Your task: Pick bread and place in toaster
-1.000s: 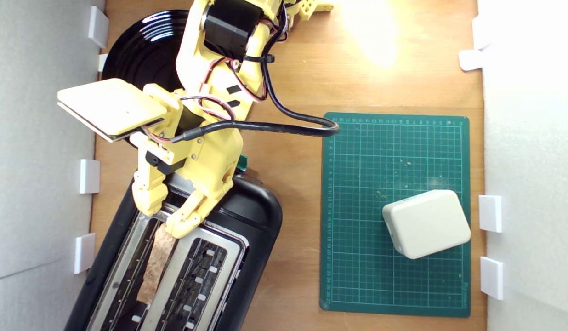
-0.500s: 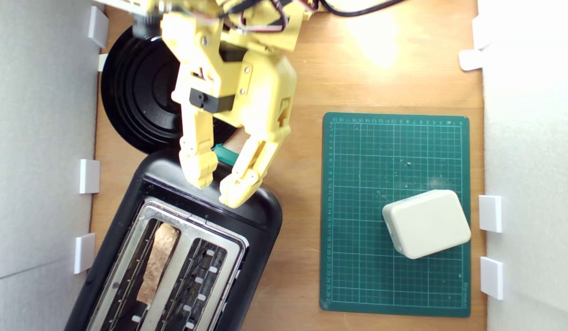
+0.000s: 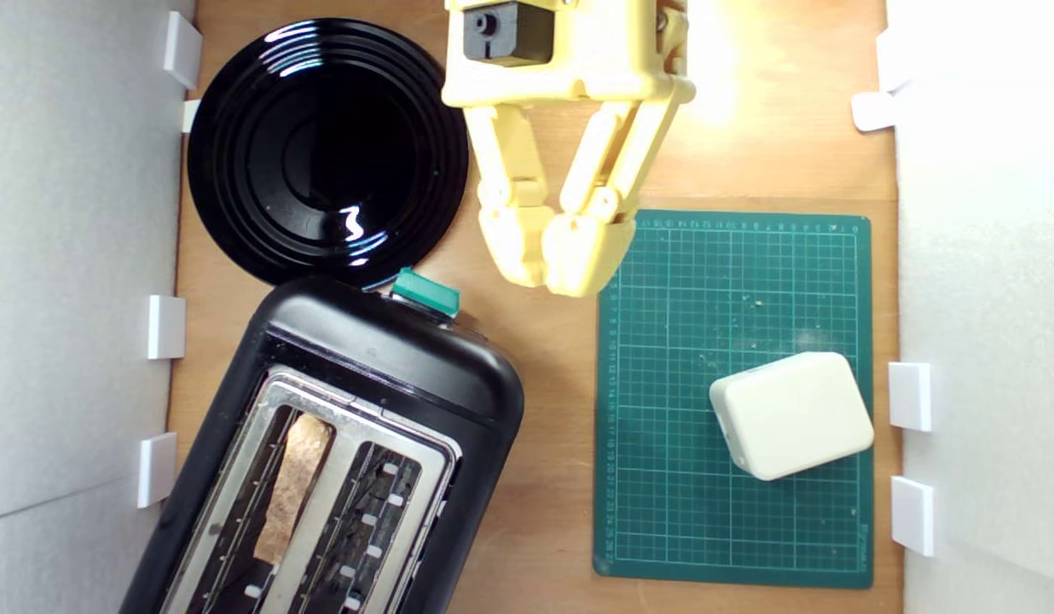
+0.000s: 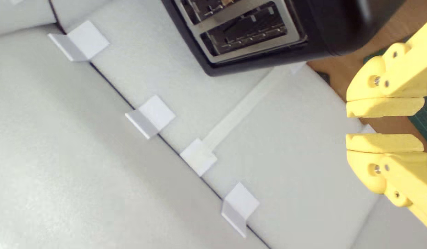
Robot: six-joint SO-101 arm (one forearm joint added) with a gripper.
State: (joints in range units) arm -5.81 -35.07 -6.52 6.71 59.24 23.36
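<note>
The bread (image 3: 292,486) stands in the slot of the toaster (image 3: 390,358) nearer the exterior view's left, brown crust up, with nothing touching it. The black toaster lies at an angle at the lower left of that view, its green lever knob (image 3: 425,292) at the upper end. My yellow gripper (image 3: 548,260) hangs over bare wood between the plate and the mat, well clear of the toaster. In the wrist view the gripper (image 4: 382,125) shows a narrow gap between its pads with nothing in it, and the toaster (image 4: 324,31) is partly in frame.
A round black plate (image 3: 322,145) sits at the exterior view's upper left, touching the toaster's end. A green cutting mat (image 3: 732,512) at the right carries an off-white plastic box (image 3: 791,415). White foam walls with clips (image 3: 165,326) line both sides.
My gripper has let the bread stand in the slot, lifted off the toaster and swung toward the exterior view's upper right. Its fingers have drawn closer together.
</note>
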